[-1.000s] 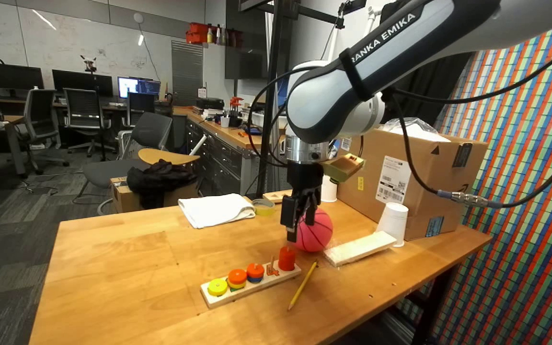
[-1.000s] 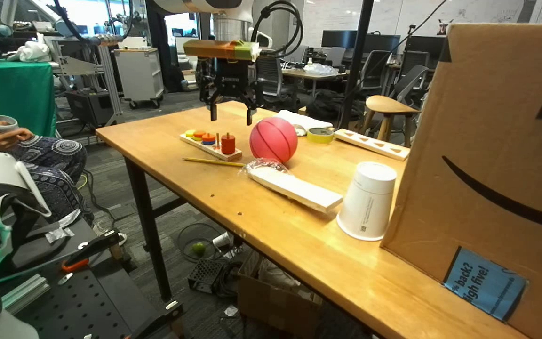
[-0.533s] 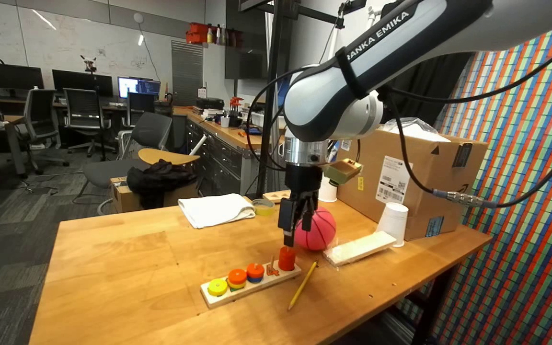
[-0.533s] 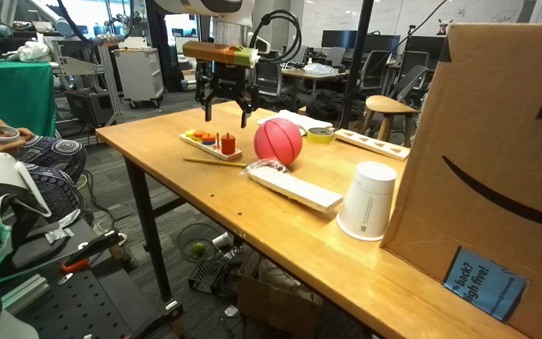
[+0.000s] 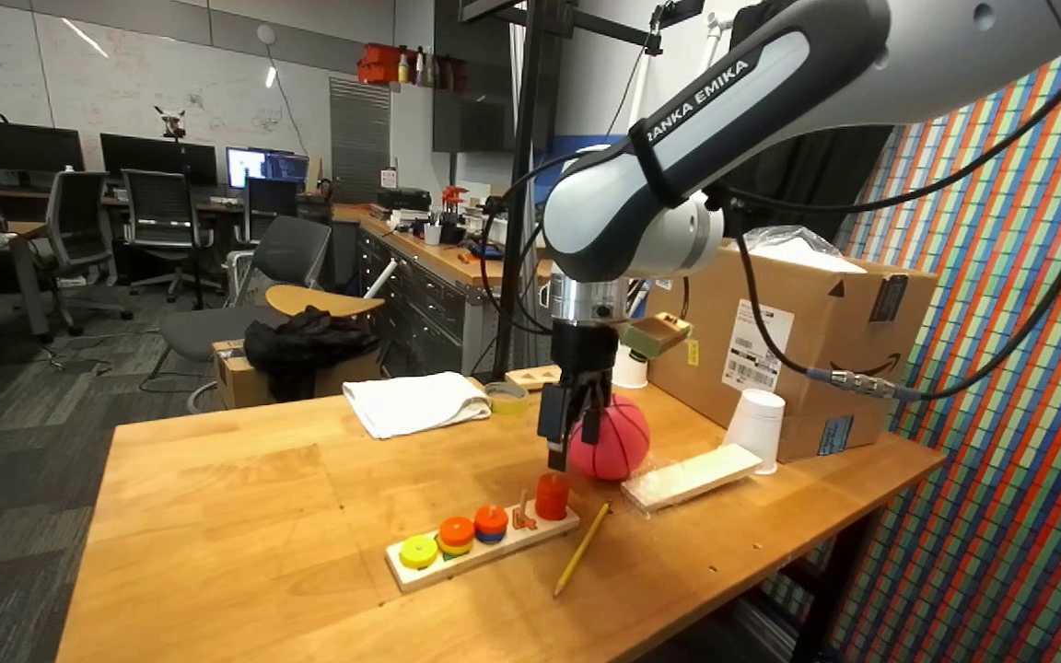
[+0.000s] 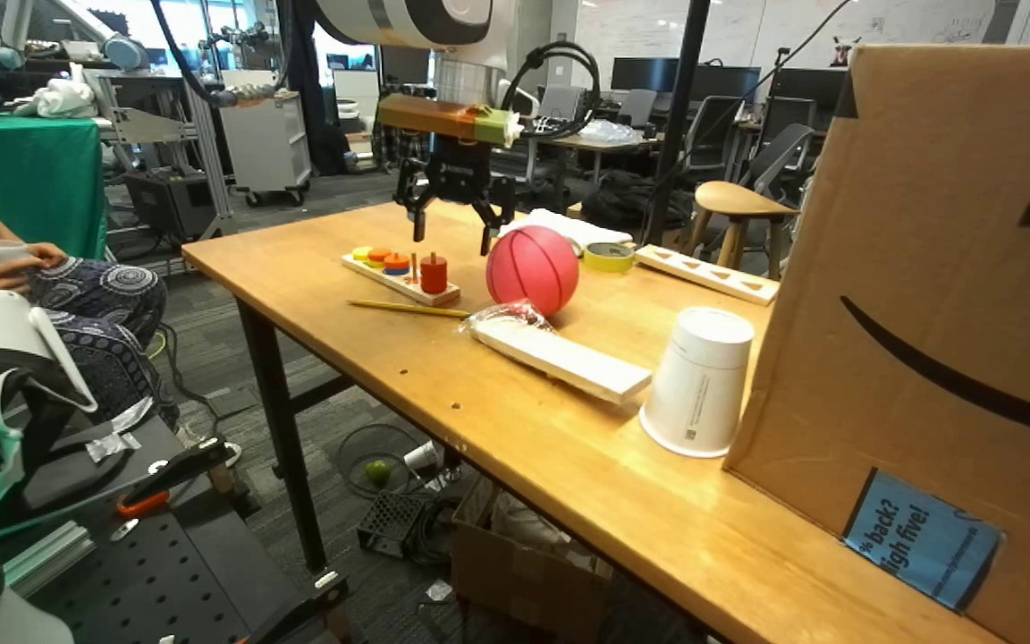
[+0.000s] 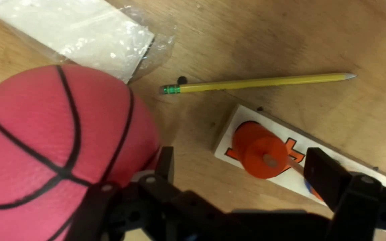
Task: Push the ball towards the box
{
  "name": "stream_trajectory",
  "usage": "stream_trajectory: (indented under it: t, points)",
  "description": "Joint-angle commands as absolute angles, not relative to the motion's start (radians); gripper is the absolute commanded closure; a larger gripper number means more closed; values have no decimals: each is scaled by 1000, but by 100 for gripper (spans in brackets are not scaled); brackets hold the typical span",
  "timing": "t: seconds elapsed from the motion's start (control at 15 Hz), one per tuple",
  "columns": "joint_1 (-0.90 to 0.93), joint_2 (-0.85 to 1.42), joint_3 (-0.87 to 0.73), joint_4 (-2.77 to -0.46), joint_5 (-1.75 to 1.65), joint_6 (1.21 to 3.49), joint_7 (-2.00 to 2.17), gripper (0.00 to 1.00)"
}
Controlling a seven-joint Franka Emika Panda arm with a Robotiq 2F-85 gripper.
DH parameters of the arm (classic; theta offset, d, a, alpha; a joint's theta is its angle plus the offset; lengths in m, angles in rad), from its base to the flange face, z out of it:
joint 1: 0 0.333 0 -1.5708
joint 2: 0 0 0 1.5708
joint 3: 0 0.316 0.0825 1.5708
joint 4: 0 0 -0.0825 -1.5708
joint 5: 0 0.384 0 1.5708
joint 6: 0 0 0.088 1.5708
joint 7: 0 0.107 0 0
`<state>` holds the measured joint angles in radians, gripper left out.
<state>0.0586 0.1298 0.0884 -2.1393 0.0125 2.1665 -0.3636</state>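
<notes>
Curving black lines (image 7: 76,124) across a round pink ball (image 7: 52,144)

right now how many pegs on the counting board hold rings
4; left to right in an exterior view: yellow ring, orange-yellow stack, orange-blue stack, then, past a bare peg, red stack. None look hidden.

Scribbled whiteboard wall (image 5: 125,101) spans the back, monitors (image 5: 5,152) and dark office chairs (image 5: 155,210) stand before it, grey carpet floor (image 5: 15,534); workbench (image 5: 452,267) has black drawers (image 5: 411,304); multicoloured checked backdrop (image 5: 1000,322) at one edge; in an exterior view, bright windows (image 6: 220,13), green-draped table (image 6: 28,179), wooden stool (image 6: 745,199)
</notes>
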Motion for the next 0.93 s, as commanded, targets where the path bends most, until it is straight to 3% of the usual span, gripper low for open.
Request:
stream_trajectory:
  t: [0.0,0.4,0.87]
  points:
    - [20,143,34,-2049,-110,2176,-350,0]
    - [-61,15,-76,-1995,-379,2224,-293,0]
    - [-24,-120,-22,-2166,-437,2311,-217,0]
